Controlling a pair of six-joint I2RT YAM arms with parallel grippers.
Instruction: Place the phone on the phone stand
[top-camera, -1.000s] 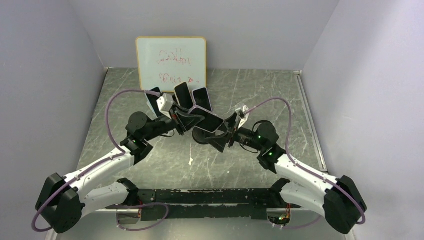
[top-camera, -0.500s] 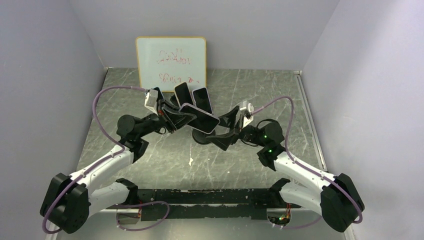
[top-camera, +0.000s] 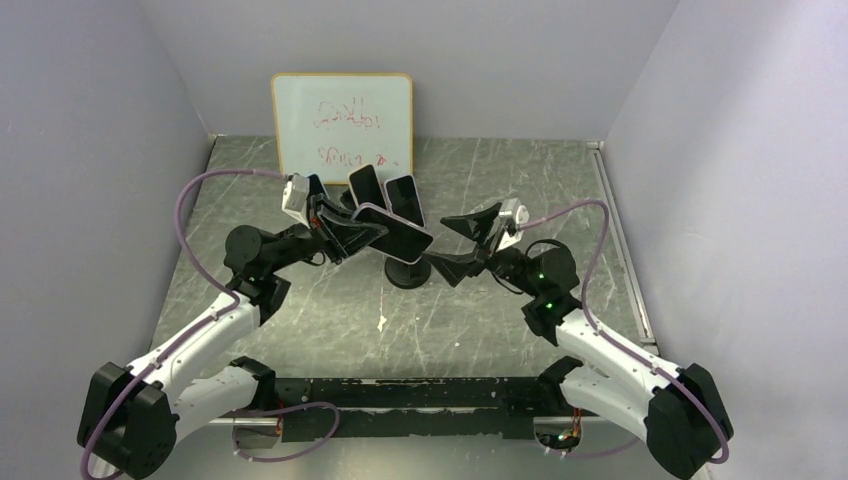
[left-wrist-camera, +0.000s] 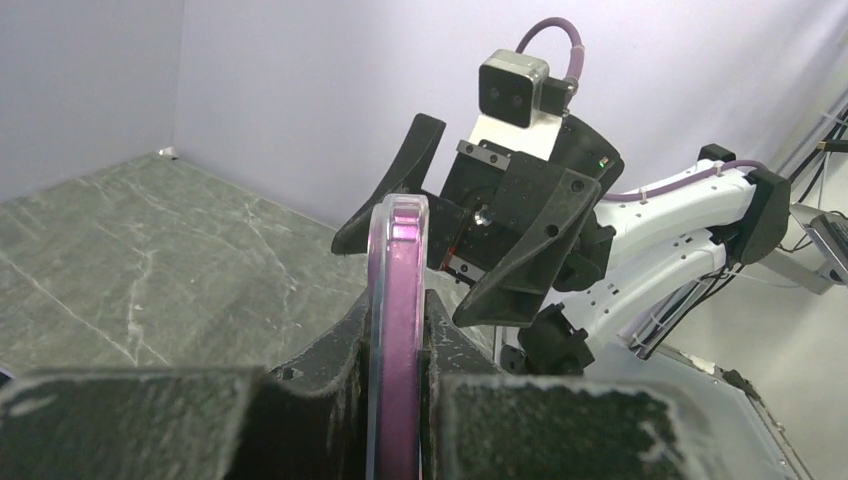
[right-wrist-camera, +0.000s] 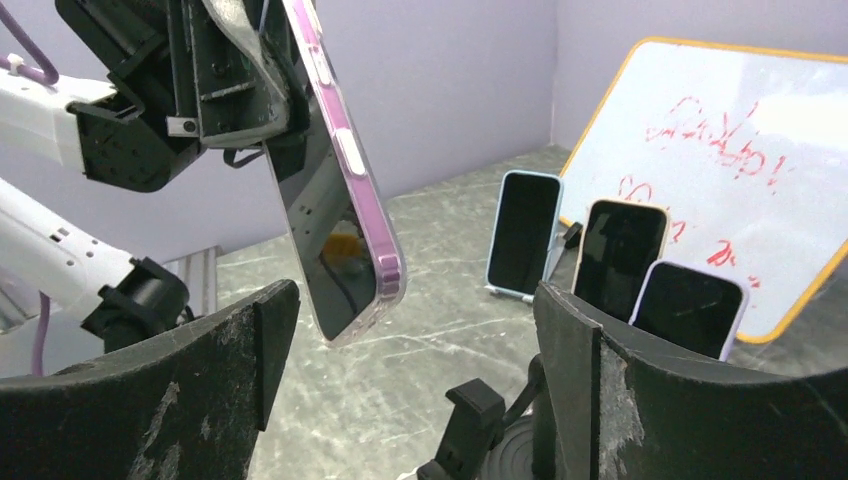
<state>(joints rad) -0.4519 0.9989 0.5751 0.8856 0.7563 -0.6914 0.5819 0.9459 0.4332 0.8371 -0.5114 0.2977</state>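
Note:
My left gripper (top-camera: 352, 232) is shut on a phone (top-camera: 393, 233) in a purple case, held in the air above the black phone stand (top-camera: 408, 273). In the left wrist view the phone's purple edge (left-wrist-camera: 397, 330) runs between the jaws. In the right wrist view the phone (right-wrist-camera: 335, 190) hangs tilted at upper left, and the stand's clamp (right-wrist-camera: 470, 425) sits low between my fingers. My right gripper (top-camera: 462, 245) is open and empty, just right of the stand and apart from the phone.
Three more phones (top-camera: 385, 197) stand upright behind the stand, also in the right wrist view (right-wrist-camera: 620, 255). A whiteboard (top-camera: 342, 122) with red writing leans on the back wall. The grey marbled tabletop (top-camera: 330, 320) has walls on three sides.
My right gripper has stayed open and moved up. My left gripper has lifted the phone slightly up and back over the stand.

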